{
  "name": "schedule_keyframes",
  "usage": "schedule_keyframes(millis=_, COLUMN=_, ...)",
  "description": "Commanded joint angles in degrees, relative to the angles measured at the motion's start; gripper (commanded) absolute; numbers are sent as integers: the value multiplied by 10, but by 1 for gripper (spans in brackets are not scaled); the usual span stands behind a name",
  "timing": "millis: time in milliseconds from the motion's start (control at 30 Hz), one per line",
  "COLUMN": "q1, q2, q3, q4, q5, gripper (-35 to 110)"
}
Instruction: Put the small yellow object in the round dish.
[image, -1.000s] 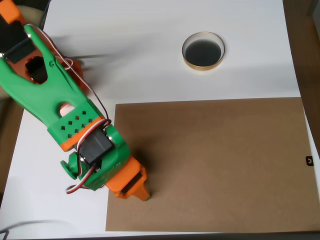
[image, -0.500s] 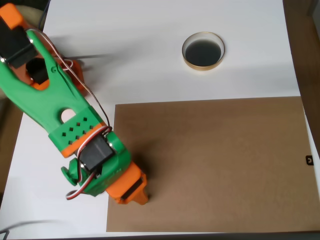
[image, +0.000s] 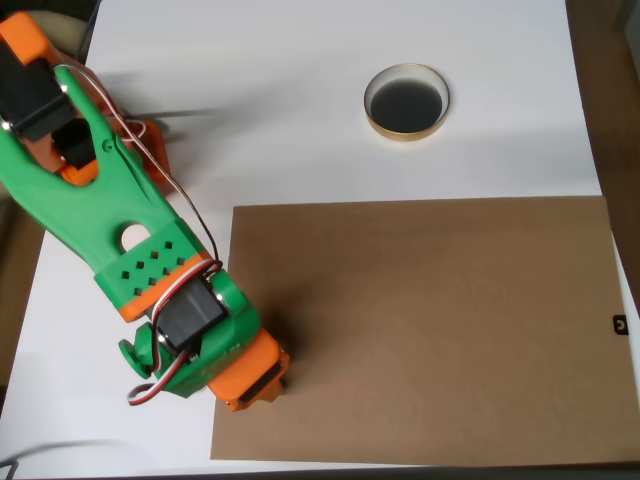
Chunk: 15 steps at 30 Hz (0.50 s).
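Overhead view shows a white table taking up most of the scene, with darker floor along the right edge. On its near half lies a large brown board, a flat rectangle whose left edge runs down the middle-left of the picture and whose right edge reaches almost to the right side of the table.

Next in size is the green and orange arm, which comes in from the far left corner and slants down toward the near left. Its long green link has a round hole and a patch of small diamond cut-outs; below that sit a black servo and a bundle of red, white and black wires. The arm ends in the orange gripper, which points down at the board just inside the board's left edge, near its near-left corner. From above, the gripper's body hides its fingertips, so I cannot tell whether the jaws are parted or closed, or whether anything is between them.

The round dish stands on the bare white table at the far side, right of centre, well apart from the gripper and a little beyond the board's far edge. Its tan rim rings a dark, nearly black inside.

At the right edge of the board, a tiny black tab sits by the floor.

The small yellow object cannot be made out; where it lies cannot be told.
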Motion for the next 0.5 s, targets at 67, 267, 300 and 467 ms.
schedule_keyframes(millis=67, q1=-3, q2=101, q3=-25, q4=33, q5=-9, gripper=0)
schedule_keyframes(millis=267, q1=-34, q2=169, q3=-23, q4=65, q5=-18, gripper=0)
schedule_keyframes(millis=300, q1=-42, q2=175, q3=-24, q4=69, q5=-19, gripper=0)
schedule_keyframes(millis=467, q1=-91, q2=206, q3=-21, q4=86, q5=-30, gripper=0)
